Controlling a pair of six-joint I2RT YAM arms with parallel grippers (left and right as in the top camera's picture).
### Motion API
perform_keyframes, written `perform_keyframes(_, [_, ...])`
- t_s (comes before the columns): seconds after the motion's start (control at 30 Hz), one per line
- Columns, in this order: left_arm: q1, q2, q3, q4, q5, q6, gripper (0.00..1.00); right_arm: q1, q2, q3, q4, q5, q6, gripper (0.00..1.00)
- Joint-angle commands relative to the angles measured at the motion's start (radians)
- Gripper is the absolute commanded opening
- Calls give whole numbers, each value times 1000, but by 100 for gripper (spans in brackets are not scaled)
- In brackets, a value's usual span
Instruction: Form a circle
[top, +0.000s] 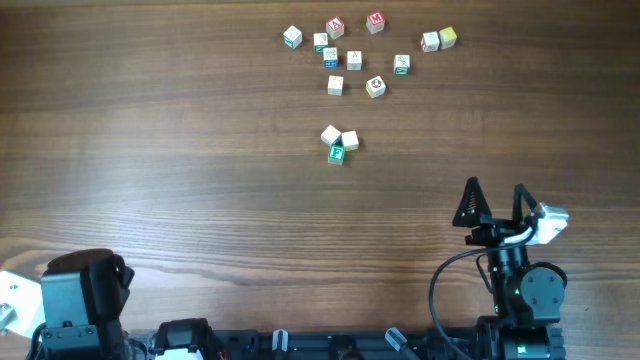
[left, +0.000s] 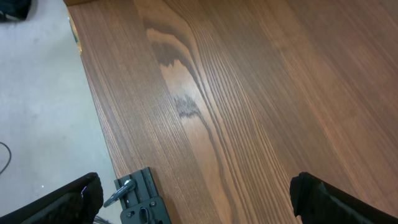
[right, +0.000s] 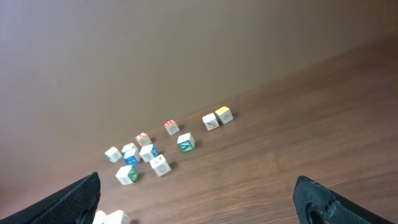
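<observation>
Where the table (left: 261, 93) ends on the left, pale grey floor (left: 37, 93) shows past its edge and a metal clamp (left: 140, 199) grips that edge just by the left gripper (left: 196, 198), whose jaws are spread fully wide with nothing between them, only bare wood below. The top is brown with long streaks of grain and one darker patch in the left wrist view, matt and unmarked across its width. Toward the middle lies the circle (top: 339, 142), three small cubes pressed together: two pale ones side by side and a green one with a white letter touching them on the robot's side, so no ring is formed. Farther from the arms, well apart from that cluster, the loose cubes (top: 354, 60) are scattered, the two at the right end touching each other. Right of the cluster and nearer the base, the right gripper (top: 496, 190) hangs over bare wood, jaws spread wide and empty. Behind the cubes the right wrist view gives only a plain brownish blur, wall or table I cannot tell
</observation>
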Motion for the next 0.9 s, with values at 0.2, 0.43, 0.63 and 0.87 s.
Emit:
perform_keyframes(0.2, [7, -2, 0, 2, -3, -12, 100, -5, 85, -1, 3, 9, -102, 100])
perform_keyframes(0.43, [7, -2, 0, 2, -3, -12, 100, -5, 107, -1, 3, 9, -102, 100])
perform_keyframes(0.63, [7, -2, 0, 2, -3, -12, 100, -5, 107, -1, 4, 9, -102, 100])
perform_keyframes(0.87, [7, -2, 0, 2, -3, -12, 100, -5, 81, -1, 5, 9, -102, 99])
